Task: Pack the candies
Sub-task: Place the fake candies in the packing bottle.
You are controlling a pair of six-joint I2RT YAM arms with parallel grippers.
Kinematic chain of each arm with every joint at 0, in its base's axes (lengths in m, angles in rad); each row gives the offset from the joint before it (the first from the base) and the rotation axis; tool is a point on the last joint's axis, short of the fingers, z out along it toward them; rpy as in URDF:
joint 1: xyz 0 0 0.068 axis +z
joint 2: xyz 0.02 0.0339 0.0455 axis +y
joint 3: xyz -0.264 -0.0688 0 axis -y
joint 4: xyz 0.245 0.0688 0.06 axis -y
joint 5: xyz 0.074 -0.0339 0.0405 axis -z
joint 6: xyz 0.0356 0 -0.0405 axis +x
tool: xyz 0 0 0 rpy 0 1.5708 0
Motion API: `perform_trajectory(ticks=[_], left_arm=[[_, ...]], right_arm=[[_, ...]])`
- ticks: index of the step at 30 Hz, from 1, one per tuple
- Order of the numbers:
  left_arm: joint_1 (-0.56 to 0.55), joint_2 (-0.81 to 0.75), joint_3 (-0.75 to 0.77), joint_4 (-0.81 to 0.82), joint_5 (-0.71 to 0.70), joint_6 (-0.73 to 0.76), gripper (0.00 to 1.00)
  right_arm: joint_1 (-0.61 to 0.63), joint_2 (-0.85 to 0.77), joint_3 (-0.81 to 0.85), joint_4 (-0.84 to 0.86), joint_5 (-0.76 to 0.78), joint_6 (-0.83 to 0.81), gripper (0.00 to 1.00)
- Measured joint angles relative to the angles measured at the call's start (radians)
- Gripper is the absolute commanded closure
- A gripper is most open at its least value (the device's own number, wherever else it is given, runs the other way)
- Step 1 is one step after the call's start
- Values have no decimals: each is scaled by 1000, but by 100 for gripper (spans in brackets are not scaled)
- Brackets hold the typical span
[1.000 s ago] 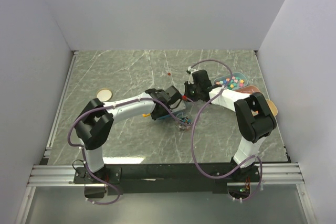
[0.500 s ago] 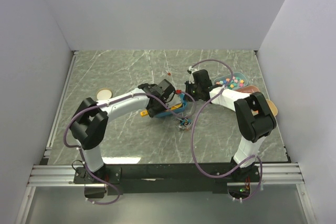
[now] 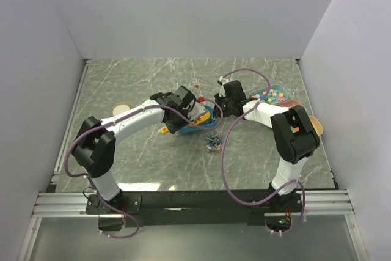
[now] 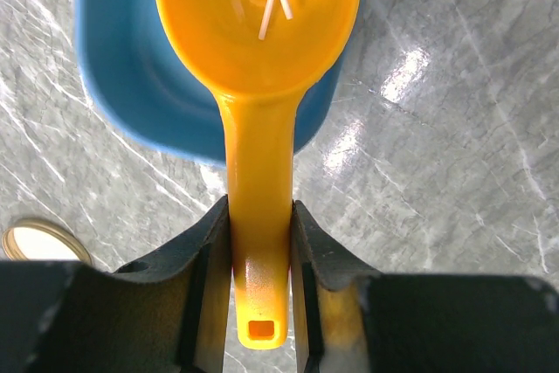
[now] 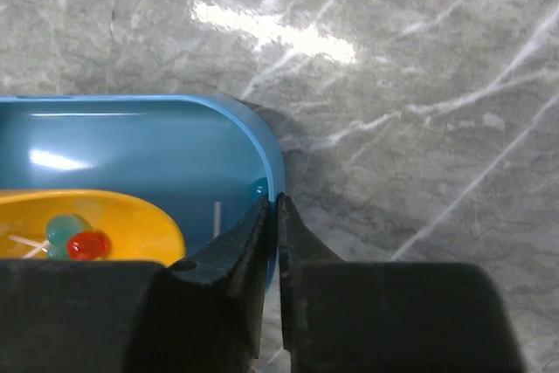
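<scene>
Left fingers (image 4: 205, 259): clenched on the yellow scoop (image 4: 258, 41) handle
Scoop bowl: over the blue tray (image 5: 131, 141)
Candies (image 3: 213, 144): in a clear container on the counter (image 3: 140, 84), near the tray's front side
Right fingers (image 5: 244, 251): pinching the tray's rim

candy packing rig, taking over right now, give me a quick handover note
Left end effector: shut on the handle of the yellow plastic scoop, whose bowl is over the blue plastic tray.
Right end effector: pinching the tray's rim.
Candies: clear container of small lollipops on the marble table, outside the tray. A red sweet and a teal sweet sit in the scoop.
Done: scoop brought to the tray.
Left: probably lift the scoop out and tip it into the clear container.
</scene>
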Motion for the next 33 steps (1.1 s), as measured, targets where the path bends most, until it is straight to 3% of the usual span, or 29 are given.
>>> perform_trajectory(ticks=[1, 14, 19, 25, 33], left_arm=[[0, 0, 0, -2, 0, 0, 99], [-6, -111, -5, -55, -8, 5, 99], [-76, -196, -14, -93, -45, 31, 99], [-195, -230, -18, -172, -108, 56, 99], [-303, -183, 24, -282, -237, 58, 99]], right_arm=[[0, 3, 5, 1, -3, 2, 78], [0, 0, 28, -2, -8, 8, 42], [-1, -48, 26, -26, 24, 7, 30], [-20, -176, 6, -42, 84, 18, 21], [-104, -354, -137, -67, 143, 67, 18]])
